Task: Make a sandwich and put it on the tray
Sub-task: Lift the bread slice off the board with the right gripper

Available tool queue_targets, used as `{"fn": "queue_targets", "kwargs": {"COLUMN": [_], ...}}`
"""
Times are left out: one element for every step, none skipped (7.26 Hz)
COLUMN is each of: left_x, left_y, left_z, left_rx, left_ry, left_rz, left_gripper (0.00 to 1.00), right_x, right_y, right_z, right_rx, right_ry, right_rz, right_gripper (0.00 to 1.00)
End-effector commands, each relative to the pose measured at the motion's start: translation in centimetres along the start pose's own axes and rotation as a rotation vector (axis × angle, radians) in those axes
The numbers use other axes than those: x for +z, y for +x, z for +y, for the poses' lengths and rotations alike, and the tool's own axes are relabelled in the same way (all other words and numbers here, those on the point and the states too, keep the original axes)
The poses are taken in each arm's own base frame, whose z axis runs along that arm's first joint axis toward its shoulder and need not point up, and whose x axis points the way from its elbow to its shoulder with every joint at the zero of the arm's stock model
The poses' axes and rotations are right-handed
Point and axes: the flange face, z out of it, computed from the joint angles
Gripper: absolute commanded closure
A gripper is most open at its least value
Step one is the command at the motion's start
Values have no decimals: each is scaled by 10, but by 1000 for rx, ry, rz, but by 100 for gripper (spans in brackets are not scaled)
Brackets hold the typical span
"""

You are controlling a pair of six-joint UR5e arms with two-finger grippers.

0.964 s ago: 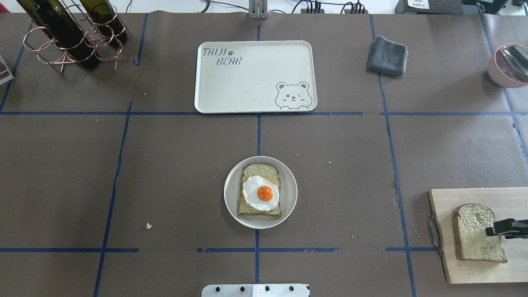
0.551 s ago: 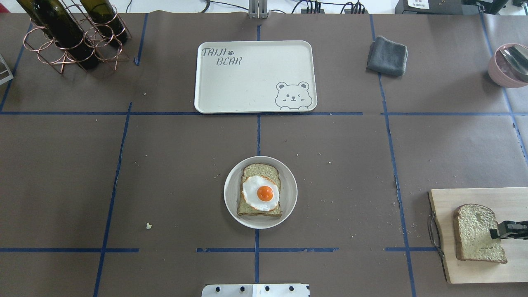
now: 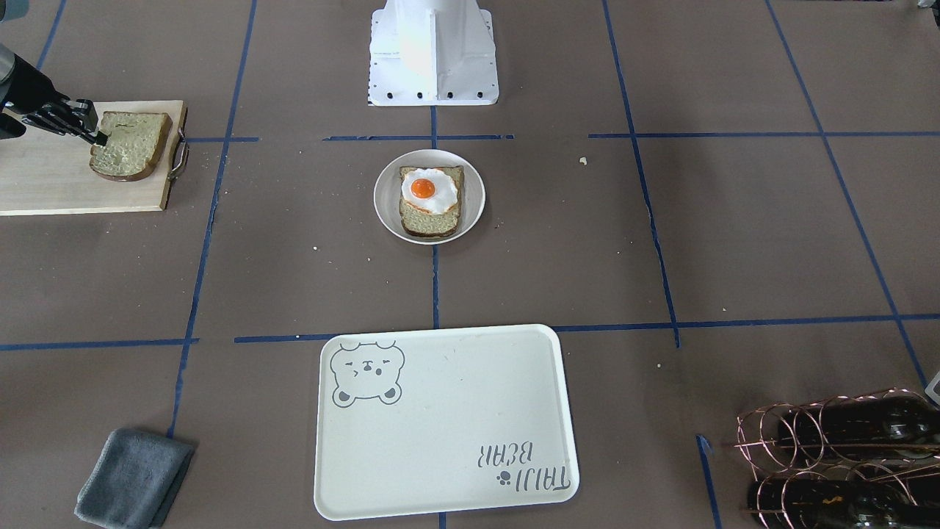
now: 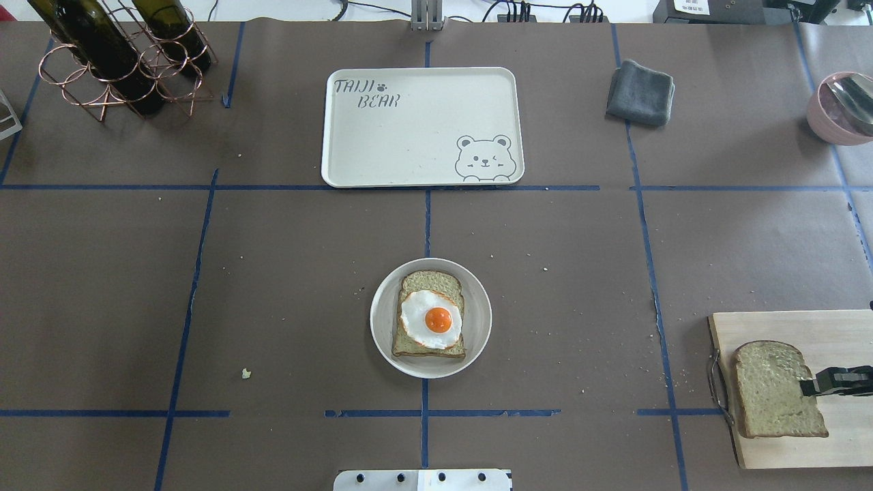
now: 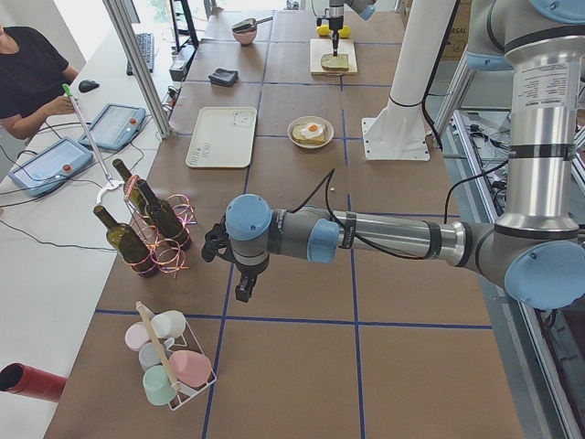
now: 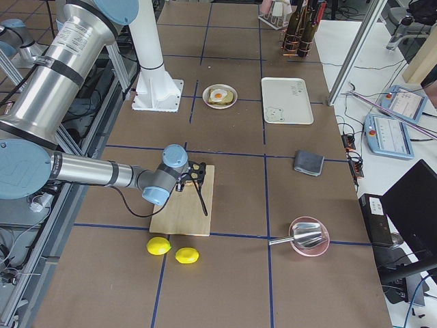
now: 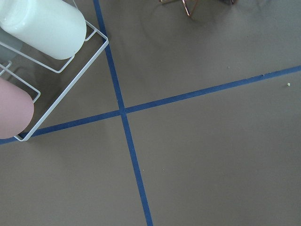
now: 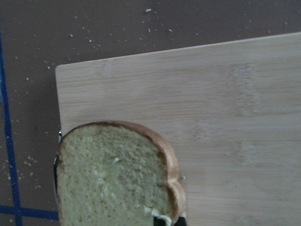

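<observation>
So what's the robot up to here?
The right gripper is pinching the edge of a loose bread slice at the wooden board. The other slice, topped with a fried egg, sits on a round plate mid-table. The tray holds nothing yet. The left gripper hangs over the table, far from the food.

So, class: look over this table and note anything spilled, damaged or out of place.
Small crumbs are scattered over the brown table cover, and one bigger pale piece lies alone left of the plate. The bread slice over the wooden board looks ragged where the right gripper's jaws pinch its edge.
</observation>
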Motion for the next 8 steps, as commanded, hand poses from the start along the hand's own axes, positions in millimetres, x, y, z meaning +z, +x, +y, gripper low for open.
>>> {"fn": "queue_targets", "kwargs": {"left_x": [0,-1,-2,-2,-3,-1,-3,-2], "left_y": [2,3,4,4,5,3,5,4], "left_z": [0,-1,-1,-1,0,2,0,1], "left_rx": [1,4,5,6,7,3,21,21], "left_ry": [3,5,6,7,8,4,20,21], "left_rz": [14,14,14,14,14,14,12,12], "left_gripper": [0,0,0,0,0,0,0,0], "right_x": [-23,-26,-20,-8,8,30,45,68], "right_y": [-29,-63,-98,-148,-206,-266,-319,-366], "right_z": [-7,-19,-36,-62,-77,-86,-85,-69], "right_rx": [-40,-72,-46,-34,0,-3,11,38], "right_ry": [20,39,42,53,21,3,0,-8], "right_rz": [-103,-165,-226,-294,-338,-330,-326,-338], "right_gripper": [100,100,100,100,100,100,100,100]}}
